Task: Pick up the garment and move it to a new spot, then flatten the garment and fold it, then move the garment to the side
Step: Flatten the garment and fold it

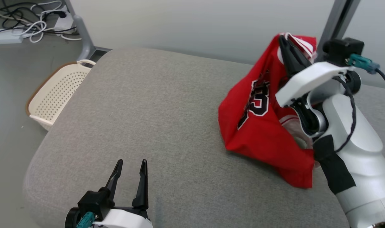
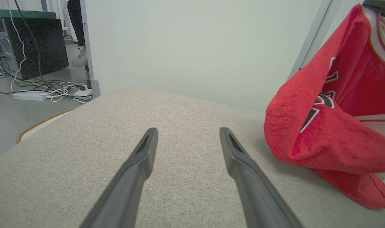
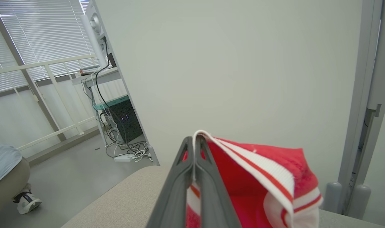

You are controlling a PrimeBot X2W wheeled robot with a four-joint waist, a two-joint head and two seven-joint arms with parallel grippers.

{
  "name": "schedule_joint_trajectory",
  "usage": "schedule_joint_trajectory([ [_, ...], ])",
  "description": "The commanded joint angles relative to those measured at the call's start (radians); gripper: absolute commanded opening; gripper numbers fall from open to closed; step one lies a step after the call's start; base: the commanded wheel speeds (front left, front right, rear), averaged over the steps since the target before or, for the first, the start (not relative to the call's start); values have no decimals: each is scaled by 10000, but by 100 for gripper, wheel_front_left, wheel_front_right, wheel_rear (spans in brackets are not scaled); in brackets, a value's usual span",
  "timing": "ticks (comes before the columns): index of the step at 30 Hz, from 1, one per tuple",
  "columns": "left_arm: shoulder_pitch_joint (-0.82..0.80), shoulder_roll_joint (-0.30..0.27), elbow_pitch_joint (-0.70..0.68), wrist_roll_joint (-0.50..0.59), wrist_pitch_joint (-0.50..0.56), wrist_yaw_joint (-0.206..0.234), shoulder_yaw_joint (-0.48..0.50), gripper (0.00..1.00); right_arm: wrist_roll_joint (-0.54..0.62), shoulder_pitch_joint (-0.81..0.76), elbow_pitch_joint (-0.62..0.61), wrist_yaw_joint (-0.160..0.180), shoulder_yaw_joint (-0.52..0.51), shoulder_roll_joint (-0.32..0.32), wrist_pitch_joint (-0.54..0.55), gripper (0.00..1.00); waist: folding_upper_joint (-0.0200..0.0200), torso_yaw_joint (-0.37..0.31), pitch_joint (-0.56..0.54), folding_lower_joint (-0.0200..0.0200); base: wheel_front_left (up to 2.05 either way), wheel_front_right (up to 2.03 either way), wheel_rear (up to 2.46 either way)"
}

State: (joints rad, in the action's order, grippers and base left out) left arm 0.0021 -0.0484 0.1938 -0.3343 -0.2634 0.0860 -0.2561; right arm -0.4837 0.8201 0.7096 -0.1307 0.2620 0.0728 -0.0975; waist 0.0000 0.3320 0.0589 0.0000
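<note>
The right end effector (image 1: 283, 40) was raised over the far right part of the grey upholstered cushion (image 1: 154, 120), its two dark fingers pressed together on the white-and-red striped trim (image 3: 259, 164) of a red basketball jersey (image 1: 262, 139). In the right wrist view the right end effector (image 3: 194, 140) showed that trim pinched between the closed fingers, with the band folding over the tips and down to the right.

The jersey hung from that grip in a loose, bunched drape. Its upper edge was lifted clear while its lower folds rested on the cushion near the right edge. A black number edged in white showed on the side facing left, partly creased and hard to read. In the left wrist view the jersey (image 2: 325, 142) sat to the right of the fingers, its bottom folds touching the fabric.

The left end effector (image 1: 131, 162) was low at the near side of the cushion, well apart from the jersey, its fingers spread wide and holding nothing; the left end effector (image 2: 188, 129) pointed across bare fabric.

A cream perforated basket (image 1: 53, 95) stood on the floor just beside the cushion's left edge. Tangled cables (image 1: 30, 22) and a white power strip (image 1: 5, 36) lay on the floor beyond it. A person's shoe (image 3: 26, 201) showed at the lower left of the right wrist view.
</note>
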Motion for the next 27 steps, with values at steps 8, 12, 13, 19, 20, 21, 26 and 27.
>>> schedule_joint_trajectory([
  [8,-435,-38,10,-199,-15,85,-213,100,-173,1126,1188,-3,1302,-118,-338,1,0,726,484,0,0,0,0],
  [12,-571,-45,-9,-302,-15,134,-347,100,176,1509,2407,-3,1598,11,-884,100,0,994,737,0,0,0,0],
  [13,-592,-40,-13,-337,-15,169,-363,100,207,1599,2667,-3,1616,15,-1006,100,0,1025,782,0,0,0,0],
  [19,-580,-38,-70,-356,-15,282,-303,100,191,1831,3844,-3,1585,236,-1451,100,0,883,914,0,0,0,0],
  [20,-593,-40,-89,-346,-15,297,-292,100,162,1852,3945,-3,1592,251,-1498,100,0,812,914,0,0,0,0],
  [21,-600,-41,-102,-327,-15,291,-282,100,111,1851,3964,-3,1635,262,-1545,100,0,733,913,0,0,0,0],
  [26,-481,-40,-130,-226,-15,277,-162,100,-329,1010,3198,-3,2512,423,-1652,100,0,120,831,0,0,0,0],
  [27,-455,-40,-131,-217,-15,267,-134,100,-462,794,2980,-3,2713,497,-1664,100,0,16,806,0,0,0,0],
])
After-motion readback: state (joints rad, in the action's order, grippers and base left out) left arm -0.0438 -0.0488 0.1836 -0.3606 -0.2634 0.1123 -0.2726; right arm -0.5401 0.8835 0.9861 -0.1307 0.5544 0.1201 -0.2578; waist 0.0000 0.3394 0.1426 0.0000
